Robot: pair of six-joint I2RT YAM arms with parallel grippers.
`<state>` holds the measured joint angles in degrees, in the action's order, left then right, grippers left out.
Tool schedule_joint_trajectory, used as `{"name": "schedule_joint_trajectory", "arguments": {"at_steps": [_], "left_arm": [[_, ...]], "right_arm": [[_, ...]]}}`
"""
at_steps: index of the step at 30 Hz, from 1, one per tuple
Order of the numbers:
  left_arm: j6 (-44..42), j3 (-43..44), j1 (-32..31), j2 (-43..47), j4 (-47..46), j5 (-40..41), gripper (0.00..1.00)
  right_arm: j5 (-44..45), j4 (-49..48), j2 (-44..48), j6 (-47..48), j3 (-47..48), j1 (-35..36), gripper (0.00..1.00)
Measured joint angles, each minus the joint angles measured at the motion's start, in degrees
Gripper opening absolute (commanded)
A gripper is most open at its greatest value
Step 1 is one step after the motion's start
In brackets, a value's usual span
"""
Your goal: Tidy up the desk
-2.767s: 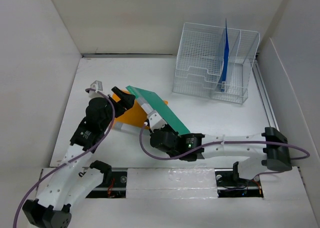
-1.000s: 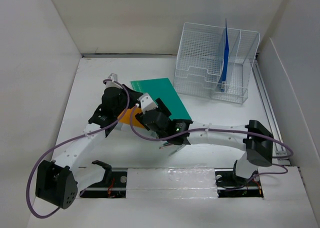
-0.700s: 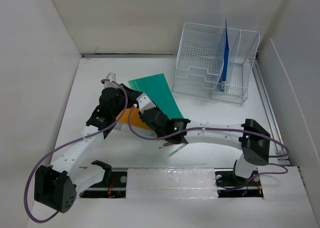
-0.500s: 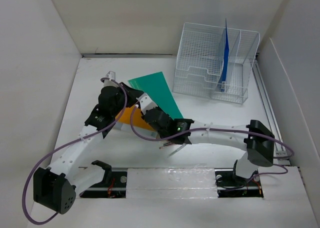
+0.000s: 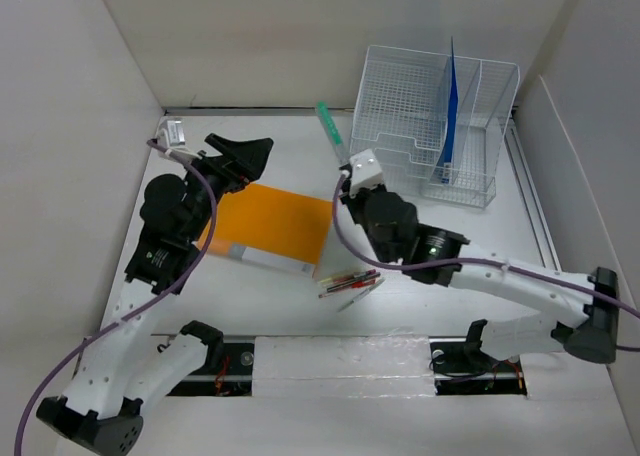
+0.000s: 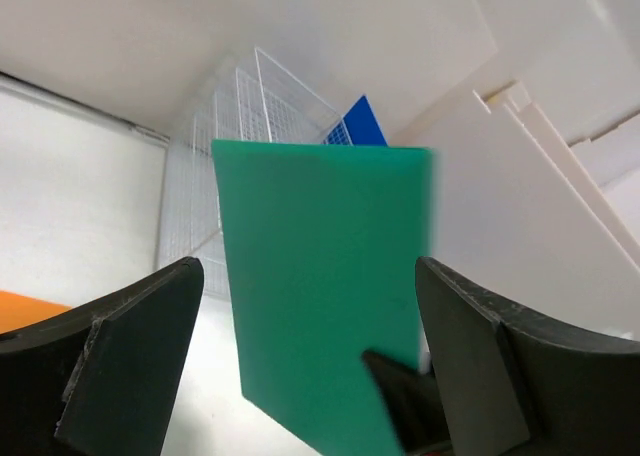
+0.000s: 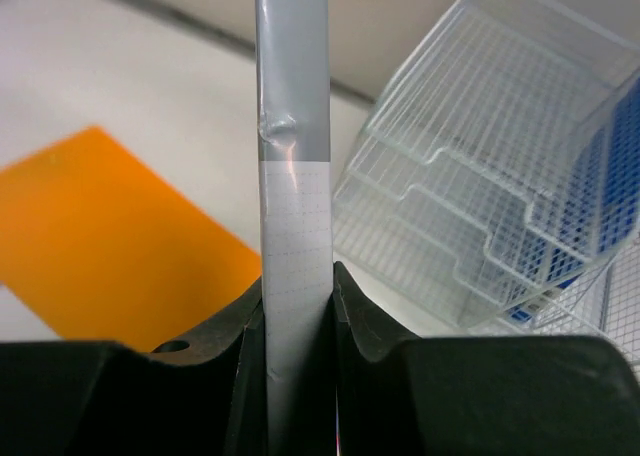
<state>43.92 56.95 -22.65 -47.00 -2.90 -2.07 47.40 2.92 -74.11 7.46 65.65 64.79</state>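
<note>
Above the white desk (image 5: 500, 231), the right gripper (image 5: 352, 171) pinches a green notebook (image 5: 330, 128) upright near the mesh organizer (image 5: 400, 106); the left gripper (image 5: 245, 154) hangs spread. Keeping it vertical should ease slotting.

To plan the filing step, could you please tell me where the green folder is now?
In the top view the green folder is held on edge in the right gripper, just left of the wire-mesh organizer and beyond the orange folder.
</note>
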Motion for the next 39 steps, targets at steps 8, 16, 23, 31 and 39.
{"name": "schedule_joint_trajectory", "arguments": {"at_steps": [8, 16, 23, 31, 39], "left_arm": [[-2.89, -2.34, 0.0, 6.19, 1.79, 2.29, 0.83], [-3.91, -7.89, 0.02, 5.53, 2.56, 0.15, 0.82], [-4.59, -9.4, 0.0, 5.53, 3.02, -1.97, 0.82], [-4.7, -9.77, 0.0, 6.32, 1.86, -4.0, 0.82], [-4.72, -10.4, 0.0, 5.62, 1.81, -4.61, 0.82]], "right_arm": [[-1.11, -5.79, 15.26, 3.23, 1.11, -7.26, 0.0], [-0.9, -18.64, 19.32, 9.64, 3.85, -23.69, 0.0], [-6.78, -27.76, 16.17, 11.91, 4.85, -37.2, 0.0], [-22.38, -33.29, 9.16, 10.16, 4.96, -49.75, 0.0], [-37.68, -38.95, 0.9, 1.46, 2.78, -60.15, 0.0]]}}
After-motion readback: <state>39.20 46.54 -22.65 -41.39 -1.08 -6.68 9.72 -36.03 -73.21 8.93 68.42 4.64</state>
